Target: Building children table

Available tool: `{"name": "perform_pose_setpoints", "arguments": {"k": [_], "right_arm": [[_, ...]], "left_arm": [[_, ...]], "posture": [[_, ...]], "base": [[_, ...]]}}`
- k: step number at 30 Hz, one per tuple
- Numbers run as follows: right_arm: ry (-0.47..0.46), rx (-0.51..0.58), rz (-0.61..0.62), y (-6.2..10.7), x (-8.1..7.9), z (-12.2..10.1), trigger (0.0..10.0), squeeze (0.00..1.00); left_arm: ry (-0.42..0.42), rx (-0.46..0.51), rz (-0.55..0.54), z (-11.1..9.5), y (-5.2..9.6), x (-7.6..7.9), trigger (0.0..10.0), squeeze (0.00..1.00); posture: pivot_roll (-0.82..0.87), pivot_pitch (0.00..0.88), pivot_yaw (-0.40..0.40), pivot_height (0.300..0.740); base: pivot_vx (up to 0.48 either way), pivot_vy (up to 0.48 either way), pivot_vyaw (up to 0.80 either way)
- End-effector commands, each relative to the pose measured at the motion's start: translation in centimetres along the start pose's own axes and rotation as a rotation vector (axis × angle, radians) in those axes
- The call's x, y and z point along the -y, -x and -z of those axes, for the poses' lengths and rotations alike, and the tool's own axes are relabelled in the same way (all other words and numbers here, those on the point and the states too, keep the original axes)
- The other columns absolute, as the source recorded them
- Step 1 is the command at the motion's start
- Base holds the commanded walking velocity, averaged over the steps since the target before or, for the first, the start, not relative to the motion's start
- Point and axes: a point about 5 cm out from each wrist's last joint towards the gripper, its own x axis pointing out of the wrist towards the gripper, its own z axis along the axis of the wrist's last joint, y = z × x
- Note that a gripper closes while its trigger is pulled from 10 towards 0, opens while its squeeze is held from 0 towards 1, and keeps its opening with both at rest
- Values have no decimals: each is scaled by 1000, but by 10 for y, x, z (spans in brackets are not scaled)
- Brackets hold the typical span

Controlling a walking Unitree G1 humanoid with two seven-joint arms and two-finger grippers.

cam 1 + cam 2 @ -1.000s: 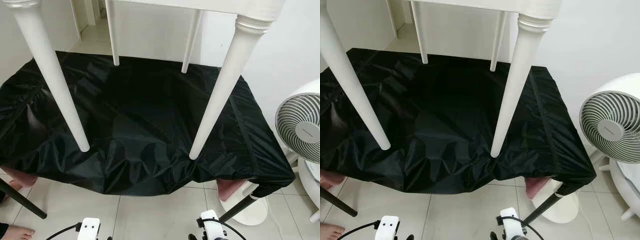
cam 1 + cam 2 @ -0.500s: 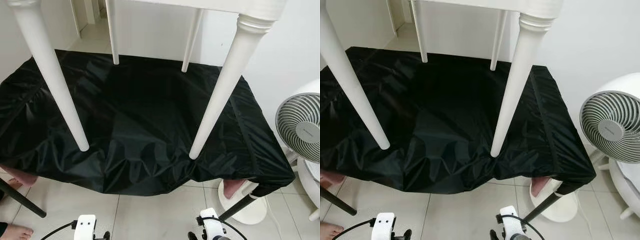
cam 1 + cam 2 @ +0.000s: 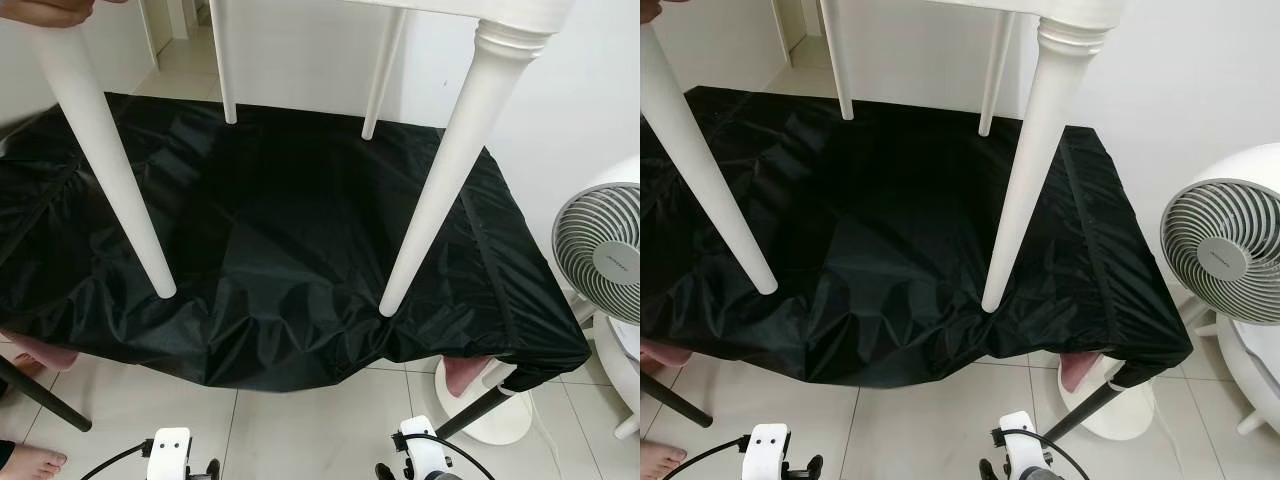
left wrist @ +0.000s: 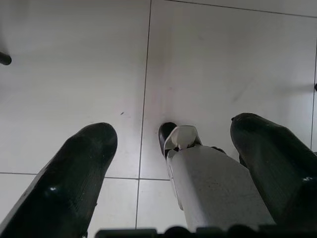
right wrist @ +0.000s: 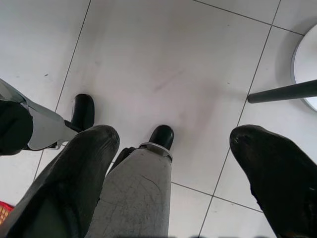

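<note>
Four white table legs (image 3: 436, 170) above black cloth (image 3: 290, 250).

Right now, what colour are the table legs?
White; the table legs show best in the left eye view, against the black cloth.

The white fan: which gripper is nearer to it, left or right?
Right. The right gripper hangs well above the floor on the fan's side; the left gripper hangs further away, on the opposite side.
</note>
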Motion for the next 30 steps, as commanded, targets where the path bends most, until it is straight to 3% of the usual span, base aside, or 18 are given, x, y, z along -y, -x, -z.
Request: {"name": "perform_pose_setpoints", "arguments": {"k": [1, 30], "right_arm": [[-5, -15, -4, 1, -1, 5, 10000, 0], [-6, -21, -10, 0, -3, 5, 10000, 0]], "left_arm": [[-12, -21, -32, 5, 1, 1, 10000, 0], [-28, -39, -32, 11, 2, 2, 10000, 0]], "posture": [[-29, 52, -37, 740], [-23, 52, -36, 740]], "base": [[0, 0, 0], [0, 0, 0]]}}
